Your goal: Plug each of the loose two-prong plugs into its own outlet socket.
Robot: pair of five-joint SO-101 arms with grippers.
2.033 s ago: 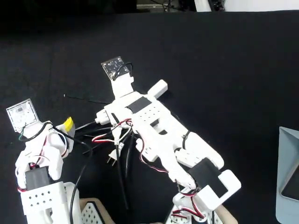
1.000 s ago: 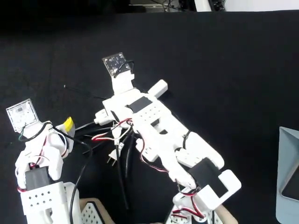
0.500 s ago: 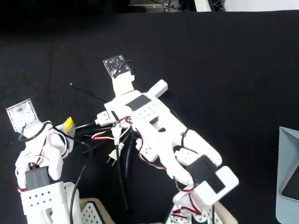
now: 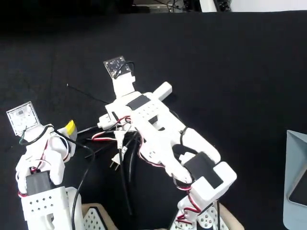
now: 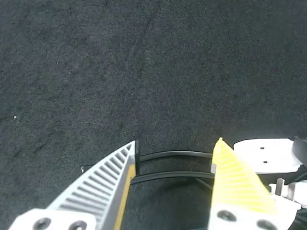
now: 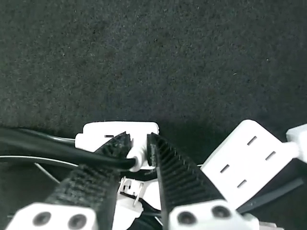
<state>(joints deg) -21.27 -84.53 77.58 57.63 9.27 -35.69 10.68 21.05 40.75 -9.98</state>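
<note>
- Two plugs concern me in the high view, and one of them, a loose plug, lies with its prongs bare among the black cables, just beside the right arm. So at least one insertion is not yet done.
- An outlet block pokes out from the far side of that arm, and the left arm sits well apart at the near left.
- Compared with two seconds ago, the right arm's shoulder end has swung toward the left arm. Its wrist has edged slightly up the table and the thin wire beyond it has shifted. The left arm and the loose plug lie as they did.
- Left wrist view: my left gripper is spread wide and grasps nothing, and two of the black cables run between its fingers across the cloth.
- Right wrist view: my right gripper is clenched on a white plug at the end of a black cable. The plug's nose is right at a white socket block.
- I cannot tell whether the prongs are seated. A slotted outlet lies just beside, its slots free, and a spare plug shows bare prongs under the fingers.
- I judge this to be the insertion of the held plug. The next move calls for a straight push with prongs and slots aligned, and I see nothing bracing the socket block, so it may slide.
</note>
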